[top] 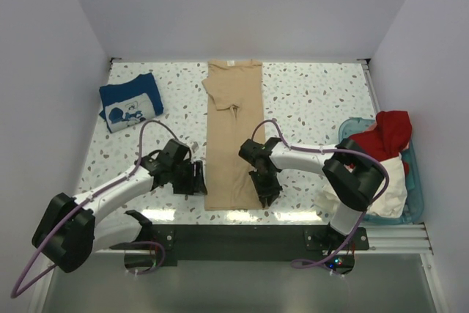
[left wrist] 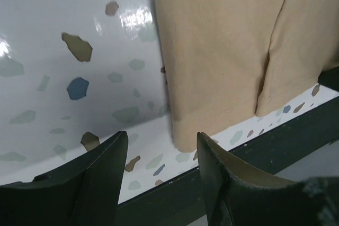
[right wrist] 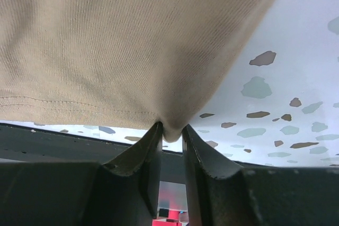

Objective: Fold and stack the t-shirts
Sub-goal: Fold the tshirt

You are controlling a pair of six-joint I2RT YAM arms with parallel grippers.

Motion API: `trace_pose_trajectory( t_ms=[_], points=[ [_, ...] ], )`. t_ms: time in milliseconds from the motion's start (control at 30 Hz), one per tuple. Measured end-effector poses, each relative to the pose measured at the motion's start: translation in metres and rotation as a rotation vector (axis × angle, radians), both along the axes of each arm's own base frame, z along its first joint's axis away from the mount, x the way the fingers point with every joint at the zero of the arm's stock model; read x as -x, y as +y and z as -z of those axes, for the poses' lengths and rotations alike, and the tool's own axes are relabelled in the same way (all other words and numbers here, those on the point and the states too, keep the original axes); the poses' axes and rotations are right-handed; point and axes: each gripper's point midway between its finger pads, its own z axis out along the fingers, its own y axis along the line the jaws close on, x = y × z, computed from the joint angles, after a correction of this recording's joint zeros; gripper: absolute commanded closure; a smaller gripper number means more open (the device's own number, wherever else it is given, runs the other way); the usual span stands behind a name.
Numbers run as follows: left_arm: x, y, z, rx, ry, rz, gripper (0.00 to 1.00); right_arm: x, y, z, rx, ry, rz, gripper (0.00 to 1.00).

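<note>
The task looks about a quarter done, by my reading. One navy t-shirt already lies folded into a compact packet at the far left of the bench, white print up, and nothing is stacked on it yet. The tan t-shirt is mid-fold: it lies in the middle of the bench as a long narrow strip, sides turned in, collar at the far edge and hem at the near edge, so the crosswise folds and the move onto the navy one remain. A red t-shirt and a cream-white t-shirt sit crumpled in the teal basket at the right, untouched. The right end effector has its jaws pinched nearly together on a small bunch of cloth at the near right corner of the tan hem. The left end effector hangs just beside the near left corner with its jaws well apart and nothing between them; the corner lies flat on the bench just beyond its fingertips. From above, the right arm covers its hem corner, so how much cloth it has is seen only from its wrist. Whether the basket holds more shirts under the two on top cannot be told, and the print on the navy one is too small to read.
</note>
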Motion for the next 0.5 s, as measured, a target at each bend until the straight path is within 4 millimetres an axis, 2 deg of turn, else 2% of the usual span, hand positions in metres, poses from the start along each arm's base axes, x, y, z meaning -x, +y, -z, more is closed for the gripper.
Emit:
trace_pose_trajectory(
  t_ms=[200,500],
  points=[
    [0.029,0.000,0.014,0.013,0.090,0.000,0.41,0.001,0.001,0.001,-0.008,0.004,0.000,0.78],
    [0.038,-0.016,0.013,0.087,0.125,0.019,0.40,0.005,0.001,0.002,-0.025,0.015,0.002,0.78]
  ],
)
